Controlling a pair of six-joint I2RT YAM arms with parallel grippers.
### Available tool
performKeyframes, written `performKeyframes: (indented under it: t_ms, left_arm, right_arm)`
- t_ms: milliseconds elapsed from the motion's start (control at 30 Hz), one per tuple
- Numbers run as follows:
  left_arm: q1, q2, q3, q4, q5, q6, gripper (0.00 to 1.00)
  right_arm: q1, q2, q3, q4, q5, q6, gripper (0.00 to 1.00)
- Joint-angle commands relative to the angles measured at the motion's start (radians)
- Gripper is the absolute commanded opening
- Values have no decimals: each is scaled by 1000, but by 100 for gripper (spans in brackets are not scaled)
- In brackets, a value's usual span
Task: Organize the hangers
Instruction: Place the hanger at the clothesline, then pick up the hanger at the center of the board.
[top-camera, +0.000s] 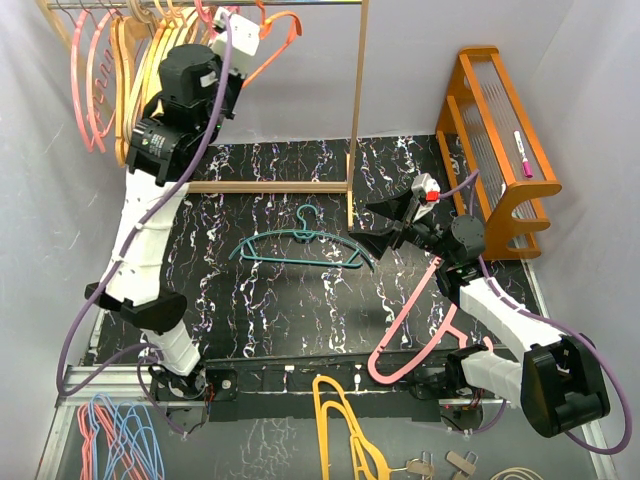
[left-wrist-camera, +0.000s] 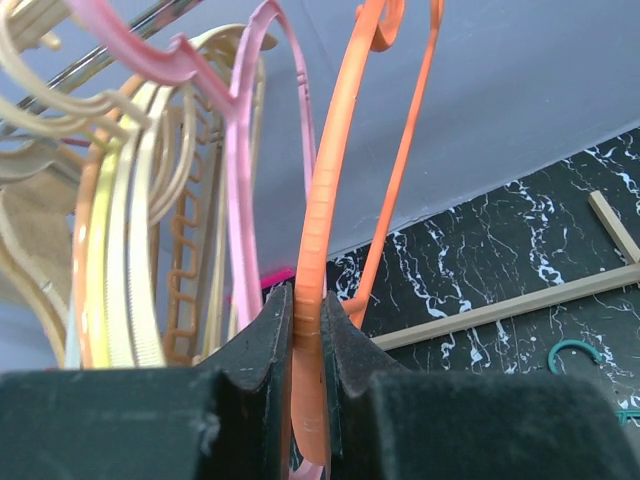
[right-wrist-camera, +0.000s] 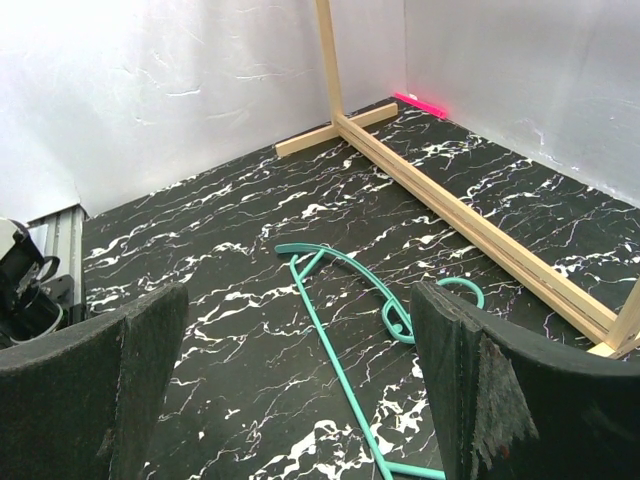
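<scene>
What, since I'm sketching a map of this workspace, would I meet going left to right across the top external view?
Bunch of blue and pink wire hangers → teal plastic hanger lying flat → orange wooden rack. The right gripper and the pink hanger beside it overlap those neighbours, so they are left out.

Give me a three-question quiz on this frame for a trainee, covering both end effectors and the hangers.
1. True or false: the left end effector is shut on the orange hanger.
2. Fill in: the right end effector has its jaws ___.
3. Where is the teal hanger? A: lying flat on the black mat. B: held by the right end effector. C: held by the left end effector.
Key: 1 true; 2 open; 3 A.
</scene>
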Motion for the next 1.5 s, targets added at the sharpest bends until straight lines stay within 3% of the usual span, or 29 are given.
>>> performKeyframes:
  t_ms: [0,200,233,333,367,433,500,567,667,833,933,1067,1200,1467]
  left_arm:
    - [-76,2,11,74,-100,33,0]
    - [-176,34,31,104,-117,62,0]
    - [-188,38,36,101,-103,65,9]
    - [-202,38,38,59,-77,53,86]
    - [-201,20,5,45,-82,50,96]
    - [-163,-40,-105,-7,-33,30,97]
    - [0,-117,-239,-91,197,-67,97]
    - [96,-219,-427,-110,406,-97,97]
    - [141,-396,-692,-122,606,-69,97]
    - [241,-458,-964,-272,895,-55,97]
    - [258,-501,-1111,-294,1038,42,97]
    - [277,-452,-1230,-302,1109,184,97]
    - [332,-368,-1294,-187,1157,263,97]
    - [344,-146,-1233,41,1161,307,97]
  right_arm:
    - [2,-12,-5,71,-14,-2,96]
    - [1,-17,-10,69,-10,-3,96]
    - [2,-20,-10,65,-2,-5,98]
    - [2,-30,-11,35,59,-27,98]
    - [1,-38,-10,15,92,-46,98]
    - [2,-62,2,-74,116,-127,98]
    - [1,-77,14,-151,109,-235,98]
    - [1,-60,23,-178,71,-317,98]
    - [18,8,81,-277,35,-458,97]
    - [115,190,248,-417,195,-638,82]
    - [173,316,338,-461,226,-716,80]
    - [203,493,463,-506,200,-772,74]
    - [214,594,527,-535,170,-793,71]
    - [218,503,398,-437,169,-747,73]
